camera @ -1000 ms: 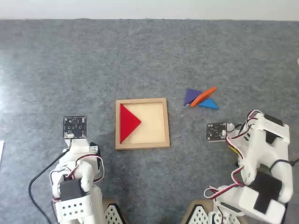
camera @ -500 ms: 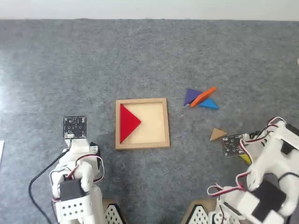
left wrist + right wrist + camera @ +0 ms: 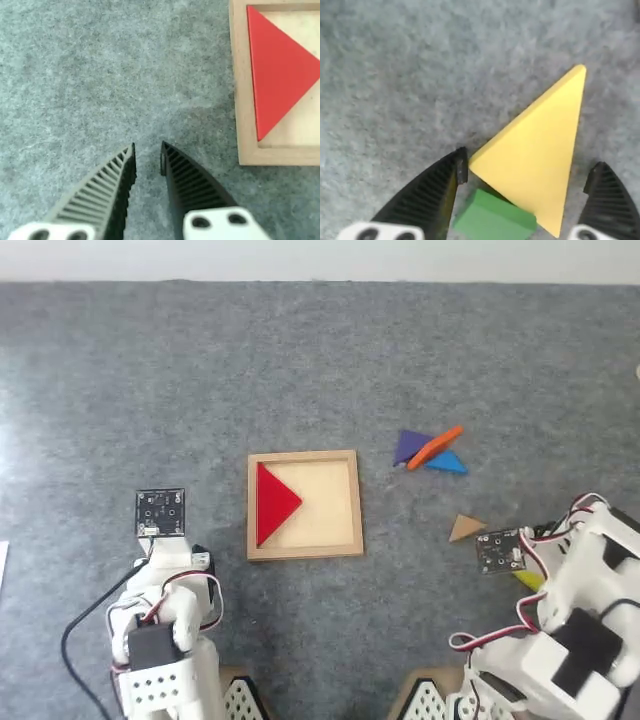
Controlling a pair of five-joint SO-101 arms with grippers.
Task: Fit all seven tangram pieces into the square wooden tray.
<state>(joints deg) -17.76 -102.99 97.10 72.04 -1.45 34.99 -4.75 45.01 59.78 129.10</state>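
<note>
The square wooden tray (image 3: 352, 502) lies mid-table with a red triangle (image 3: 275, 502) in its left half. In the left wrist view the tray's corner (image 3: 245, 125) and the red triangle (image 3: 280, 65) lie just beyond my left gripper (image 3: 147, 150). That gripper hangs over bare carpet, fingers nearly together and holding nothing. My right gripper (image 3: 530, 162) stands open astride a yellow triangle (image 3: 535, 150). A green piece (image 3: 492, 217) lies partly under that triangle. Purple (image 3: 407, 445), orange (image 3: 435, 448) and blue (image 3: 447, 463) pieces are heaped right of the tray. A small brown triangle (image 3: 466, 528) lies nearer the right arm (image 3: 570, 620).
Grey carpet covers the whole table. The left arm (image 3: 165, 610) sits at the near left, a little left of the tray. The yellow triangle (image 3: 528, 580) peeks out under the right arm's wrist.
The right arm has swung right and toward the near edge, uncovering the small brown triangle. It is now over the yellow triangle. The left arm has kept still.
</note>
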